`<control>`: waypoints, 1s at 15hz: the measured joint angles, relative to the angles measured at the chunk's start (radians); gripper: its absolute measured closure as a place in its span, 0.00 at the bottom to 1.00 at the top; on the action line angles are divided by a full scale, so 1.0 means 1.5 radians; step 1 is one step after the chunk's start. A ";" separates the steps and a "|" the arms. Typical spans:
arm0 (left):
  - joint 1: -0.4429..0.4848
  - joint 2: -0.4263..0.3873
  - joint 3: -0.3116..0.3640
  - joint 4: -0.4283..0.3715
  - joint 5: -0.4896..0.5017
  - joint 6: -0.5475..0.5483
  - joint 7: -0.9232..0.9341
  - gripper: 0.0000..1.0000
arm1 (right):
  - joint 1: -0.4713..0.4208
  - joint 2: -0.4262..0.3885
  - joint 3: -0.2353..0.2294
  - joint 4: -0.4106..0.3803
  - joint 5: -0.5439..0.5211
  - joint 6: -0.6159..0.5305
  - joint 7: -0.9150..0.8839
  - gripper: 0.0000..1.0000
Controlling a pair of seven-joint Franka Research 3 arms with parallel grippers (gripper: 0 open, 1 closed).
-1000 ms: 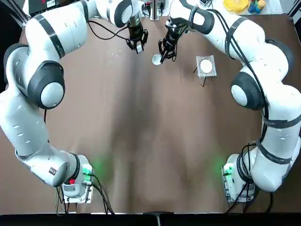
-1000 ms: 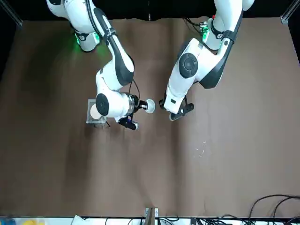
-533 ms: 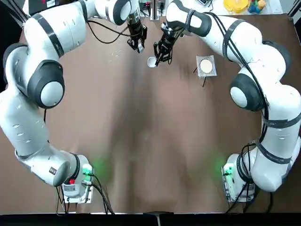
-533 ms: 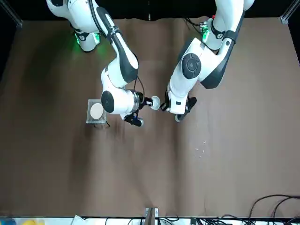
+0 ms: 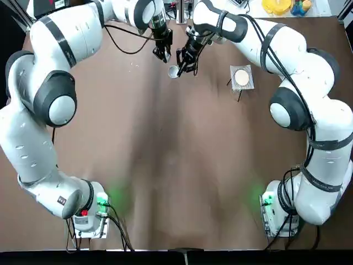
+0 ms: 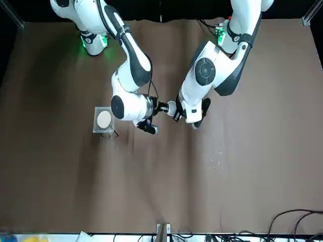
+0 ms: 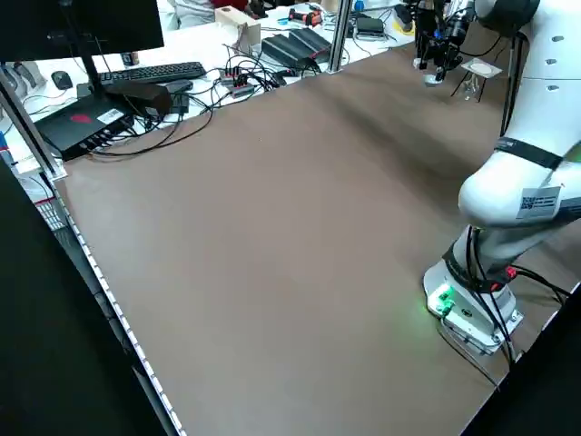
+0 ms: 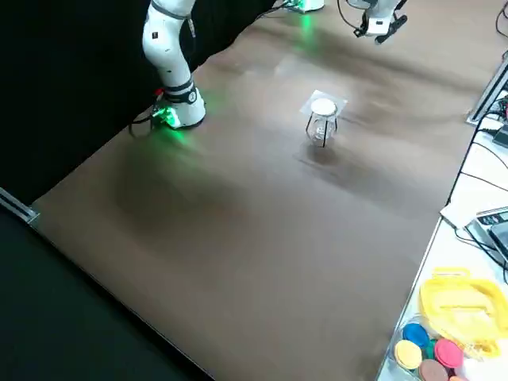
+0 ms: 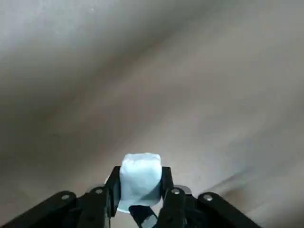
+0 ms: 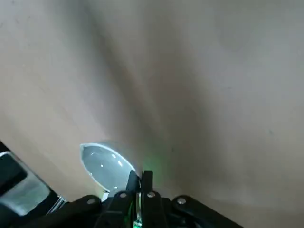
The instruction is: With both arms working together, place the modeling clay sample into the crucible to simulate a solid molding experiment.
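The crucible (image 5: 173, 71), a small white cup, hangs above the far middle of the table. My right gripper (image 5: 182, 64) is shut on its rim. In the right wrist view the fingers (image 10: 147, 179) pinch the edge of the glossy crucible (image 10: 104, 165). My left gripper (image 5: 163, 56) hovers just beyond the cup, shut on the modeling clay sample (image 9: 140, 178), a small white cube held between its pads. In the front view the crucible (image 6: 170, 107) sits between the two grippers, close to both.
A square light-grey pad with a beige round centre (image 5: 241, 77) stands on a small wire stand at the far right, also visible as the pad (image 8: 322, 107). Cables, a keyboard and boxes lie past the table's far edge.
My right gripper has carried the crucible leftward in the top view, toward the left gripper. The left gripper with the clay has edged slightly toward the cup. The gap between them has narrowed.
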 joint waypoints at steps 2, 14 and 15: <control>0.000 0.000 0.000 0.001 -0.001 0.004 -0.029 0.60 | 0.000 0.000 0.001 0.006 0.011 0.000 0.000 0.95; -0.005 0.014 -0.013 0.003 -0.016 0.032 -0.049 0.60 | 0.000 0.000 0.009 0.013 0.027 0.037 0.000 0.95; -0.006 0.014 -0.013 0.003 -0.016 0.032 -0.049 0.59 | 0.000 0.000 0.008 0.013 0.028 0.039 0.000 0.95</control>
